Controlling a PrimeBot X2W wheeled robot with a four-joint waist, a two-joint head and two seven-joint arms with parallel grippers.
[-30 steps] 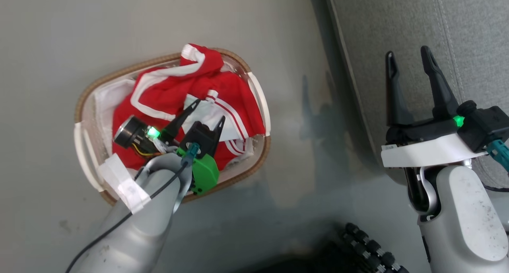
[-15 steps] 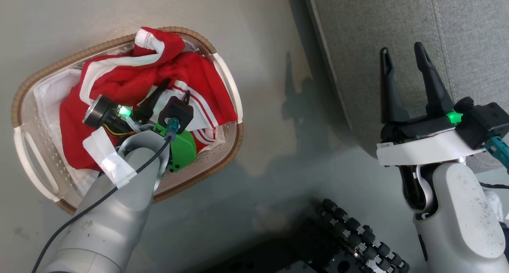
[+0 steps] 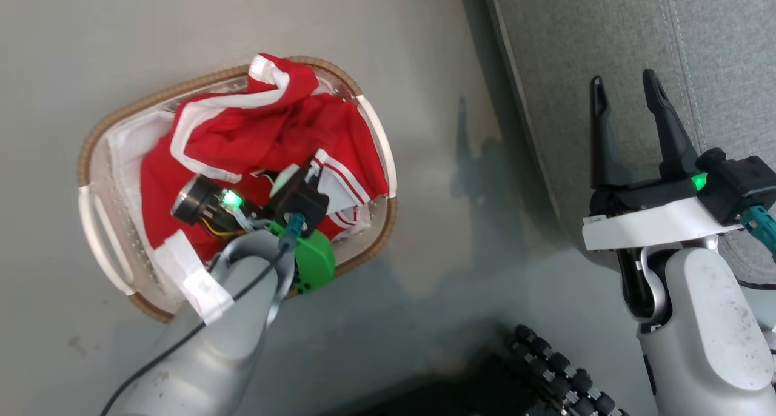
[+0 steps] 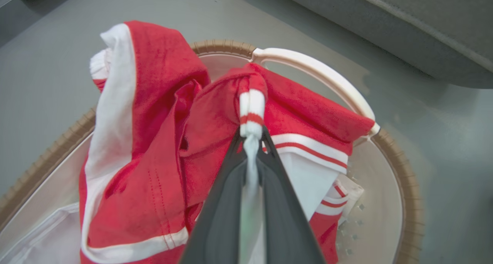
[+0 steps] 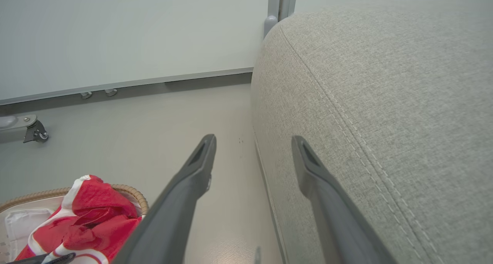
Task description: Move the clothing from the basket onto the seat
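Red clothing (image 3: pixel 260 125) with white trim lies heaped in the oval white basket (image 3: pixel 91 155) on the floor. My left gripper (image 3: pixel 303 174) reaches down into the heap, its fingertips hidden under the wrist camera. In the left wrist view that gripper (image 4: pixel 252 135) is shut on a bunched fold of the clothing (image 4: pixel 154 148) at its red-and-white striped trim, above the basket (image 4: pixel 408 187). My right gripper (image 3: pixel 624 85) hangs open and empty over the edge of the grey seat (image 3: pixel 606 34). The right wrist view has the gripper (image 5: pixel 252 141), seat (image 5: pixel 385 83), clothing (image 5: pixel 96 214) and basket (image 5: pixel 133 191).
Bare grey floor (image 3: pixel 454 179) separates the basket from the seat's side. My base with black rollers (image 3: pixel 558 367) sits at the bottom. A wall with a baseboard and a small caster (image 5: pixel 34 131) stands beyond the basket.
My left gripper has closed on the striped trim of the clothing. The head camera has shifted, so the basket sits differently in the picture. The right gripper stays open.
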